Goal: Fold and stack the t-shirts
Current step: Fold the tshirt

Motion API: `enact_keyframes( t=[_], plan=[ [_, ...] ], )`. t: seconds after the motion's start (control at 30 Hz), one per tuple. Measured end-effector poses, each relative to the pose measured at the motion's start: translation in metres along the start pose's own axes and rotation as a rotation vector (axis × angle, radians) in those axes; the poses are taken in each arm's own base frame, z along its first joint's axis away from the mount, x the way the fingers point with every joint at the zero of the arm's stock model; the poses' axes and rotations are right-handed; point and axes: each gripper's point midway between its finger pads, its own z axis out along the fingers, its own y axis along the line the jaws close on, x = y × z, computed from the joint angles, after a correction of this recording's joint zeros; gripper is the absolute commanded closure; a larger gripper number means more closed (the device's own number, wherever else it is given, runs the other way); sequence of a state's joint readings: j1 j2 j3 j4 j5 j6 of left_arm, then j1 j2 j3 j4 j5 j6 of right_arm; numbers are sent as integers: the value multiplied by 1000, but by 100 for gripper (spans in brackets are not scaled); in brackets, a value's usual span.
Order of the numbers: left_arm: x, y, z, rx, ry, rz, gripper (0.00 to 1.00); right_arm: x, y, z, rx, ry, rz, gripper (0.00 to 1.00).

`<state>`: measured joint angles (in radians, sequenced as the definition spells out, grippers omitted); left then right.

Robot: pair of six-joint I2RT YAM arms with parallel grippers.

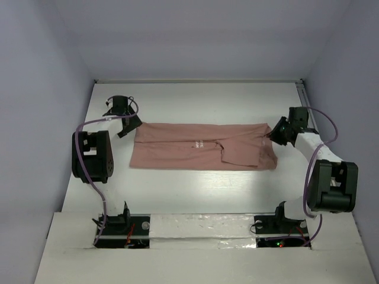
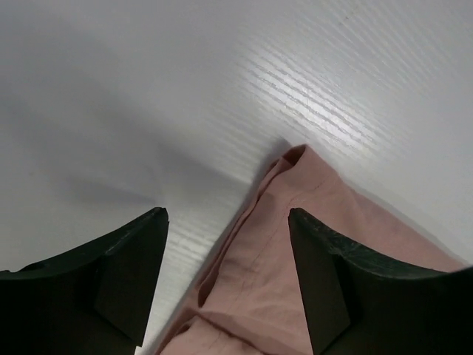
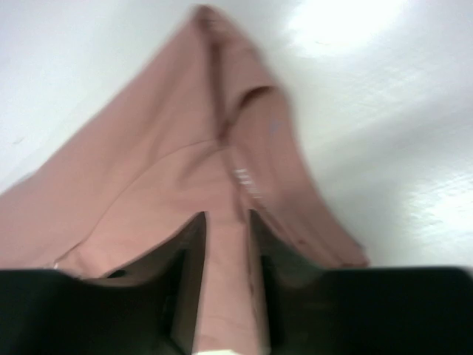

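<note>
The salmon-pink t-shirt [image 1: 201, 154] lies flat on the white table as a long folded band, with a small pale print near its middle. My left gripper [image 1: 129, 127] is at the band's left end. In the left wrist view its jaws [image 2: 228, 213] stand wide open over the shirt's corner [image 2: 295, 244], gripping nothing. My right gripper [image 1: 273, 133] is at the band's upper right corner. The right wrist view is blurred: its jaws [image 3: 228, 214] stand a narrow gap apart, low over the cloth [image 3: 162, 177], and pink fabric shows in the gap.
The white table [image 1: 195, 100] has walls at the back and both sides. A raised white ledge [image 1: 201, 228] runs along the near edge between the two arm bases. A metal rail [image 1: 305, 97] runs by the right wall.
</note>
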<state>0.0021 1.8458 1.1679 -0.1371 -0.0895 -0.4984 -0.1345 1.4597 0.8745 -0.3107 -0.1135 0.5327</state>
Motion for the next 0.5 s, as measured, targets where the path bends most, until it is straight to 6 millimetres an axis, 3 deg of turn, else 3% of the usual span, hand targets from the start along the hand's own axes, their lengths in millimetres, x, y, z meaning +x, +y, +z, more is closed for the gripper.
enact_keyframes(
  t=[0.07,0.17,0.23,0.3,0.4,0.5],
  plan=[
    [-1,2,-13,-2,-6,-1,38,-4,20,-6,-45,-9,-22,89],
    [-17,-7,-42,35,-63,-2,40,9,64,0,-118,39,-89,93],
    [-30,-22,-65,82,-122,6,45,26,90,18,-154,91,-116,95],
    [-36,-41,-90,143,-170,26,45,49,99,40,-156,157,-125,96],
    [-35,-70,-120,235,-209,58,46,76,92,70,-113,258,-96,97],
    [-27,-92,-139,307,-212,80,46,57,110,89,-130,244,-83,98]
  ],
)
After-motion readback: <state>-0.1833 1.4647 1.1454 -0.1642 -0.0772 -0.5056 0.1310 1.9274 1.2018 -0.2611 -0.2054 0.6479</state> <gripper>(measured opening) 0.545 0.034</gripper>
